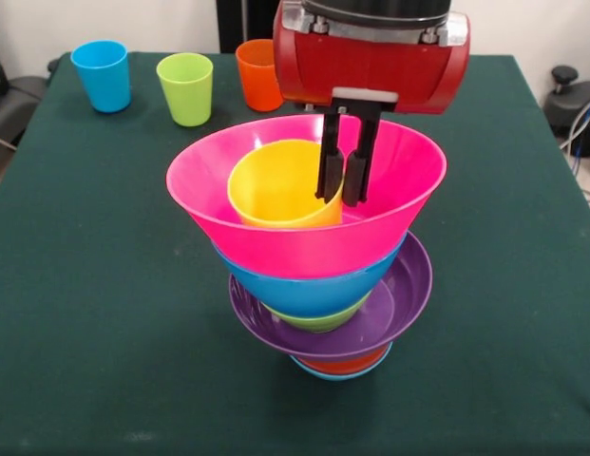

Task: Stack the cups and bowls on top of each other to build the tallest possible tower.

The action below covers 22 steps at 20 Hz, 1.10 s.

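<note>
Where glossy pink bowl (275,233) flares — gripper (343,195) (black).

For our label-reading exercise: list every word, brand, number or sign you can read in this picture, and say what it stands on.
None can be read.
The cups, blue, lime green, orange and yellow, are plain.
The pink bowl and the bowls stacked under it carry no print.
The gripper and its red housing show no legible marking.

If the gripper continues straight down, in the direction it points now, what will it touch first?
Most likely the yellow cup: the gripper points down with its fingers at the cup's right rim, apparently on either side of the wall. Below that lies the floor of the pink bowl. From this one view, the depth is uncertain.
</note>
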Tool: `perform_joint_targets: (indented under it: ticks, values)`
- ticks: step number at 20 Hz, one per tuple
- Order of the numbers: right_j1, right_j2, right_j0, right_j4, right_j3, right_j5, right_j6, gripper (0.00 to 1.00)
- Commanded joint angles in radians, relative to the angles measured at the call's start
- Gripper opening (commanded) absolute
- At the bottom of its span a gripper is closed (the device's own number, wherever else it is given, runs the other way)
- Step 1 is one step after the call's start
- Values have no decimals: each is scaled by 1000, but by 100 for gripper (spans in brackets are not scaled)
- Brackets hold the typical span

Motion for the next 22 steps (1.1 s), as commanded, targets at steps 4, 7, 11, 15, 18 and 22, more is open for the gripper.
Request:
perform_joint_targets:
  ticks: [4, 7, 11, 15, 18, 22]
  values:
    - [10, -11, 48, 8, -75, 165, 67, 0]
    - [16, -14, 51, 13, -85, 170, 62, 0]
    - [23, -15, 54, 18, -104, 190, 54, 0]
    - [8, -27, 51, 31, -64, 172, 56, 0]
    - [-6, -39, 47, 40, -15, 134, 56, 0]
    - [-11, -54, 52, 49, 4, 114, 58, 0]
